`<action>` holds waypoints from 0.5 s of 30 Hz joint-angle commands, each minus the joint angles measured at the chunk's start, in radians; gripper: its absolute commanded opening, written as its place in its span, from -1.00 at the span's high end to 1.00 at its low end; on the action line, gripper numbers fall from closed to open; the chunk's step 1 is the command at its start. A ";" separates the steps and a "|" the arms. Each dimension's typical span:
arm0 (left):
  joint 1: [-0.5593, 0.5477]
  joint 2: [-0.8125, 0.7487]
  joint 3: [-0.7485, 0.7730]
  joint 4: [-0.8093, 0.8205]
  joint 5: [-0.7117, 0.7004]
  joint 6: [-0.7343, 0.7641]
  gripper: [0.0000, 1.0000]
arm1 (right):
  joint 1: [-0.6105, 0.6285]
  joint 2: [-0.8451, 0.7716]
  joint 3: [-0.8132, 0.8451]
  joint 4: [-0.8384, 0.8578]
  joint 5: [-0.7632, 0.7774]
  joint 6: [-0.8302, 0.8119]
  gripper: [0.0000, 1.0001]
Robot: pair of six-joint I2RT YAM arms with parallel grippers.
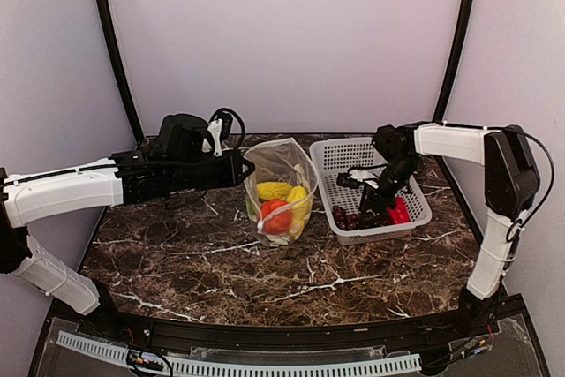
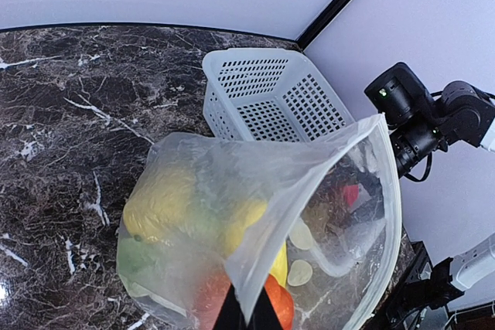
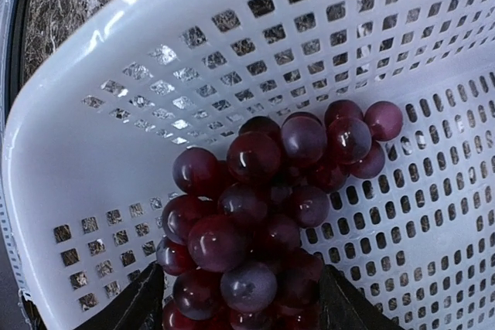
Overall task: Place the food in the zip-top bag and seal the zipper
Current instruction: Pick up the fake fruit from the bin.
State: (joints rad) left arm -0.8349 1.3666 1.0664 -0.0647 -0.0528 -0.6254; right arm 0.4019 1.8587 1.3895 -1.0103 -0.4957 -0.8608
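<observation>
My left pincer [image 2: 247,316]: clamped shut on zip-top bag [image 2: 309,214] rim, mouth gaping | bag: bench [image 1: 194,262] centre, yellow oblongs [image 1: 274,190] inside | my right pincer [image 3: 240,299]: spread wide astride grapes [image 3: 263,191], contact indeterminate | grapes: basket [image 3: 93,160] near-left corner, bench right side.

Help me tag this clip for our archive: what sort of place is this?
Probably a robot test booth, not a kitchen: plain pale walls framed by black poles, a marble-patterned table, and toy grapes in a white basket.
</observation>
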 commanded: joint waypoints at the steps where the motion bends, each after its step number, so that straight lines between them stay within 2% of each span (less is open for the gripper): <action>1: 0.002 -0.025 -0.011 -0.009 -0.007 -0.006 0.99 | 0.001 0.044 -0.019 -0.008 0.015 -0.017 -0.31; 5: 0.003 -0.027 -0.015 -0.008 -0.007 -0.009 0.99 | 0.000 0.075 -0.018 0.016 0.027 0.005 -0.28; 9: 0.002 -0.029 -0.019 -0.007 -0.008 -0.010 0.99 | -0.002 0.102 0.010 0.027 0.024 0.053 -0.07; 15: 0.002 -0.035 -0.031 -0.001 -0.007 -0.015 0.98 | -0.007 0.106 0.052 0.015 0.031 0.071 0.53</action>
State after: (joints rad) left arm -0.8349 1.3659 1.0573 -0.0616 -0.0528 -0.6334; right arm 0.3996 1.9457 1.4147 -0.9745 -0.4824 -0.8135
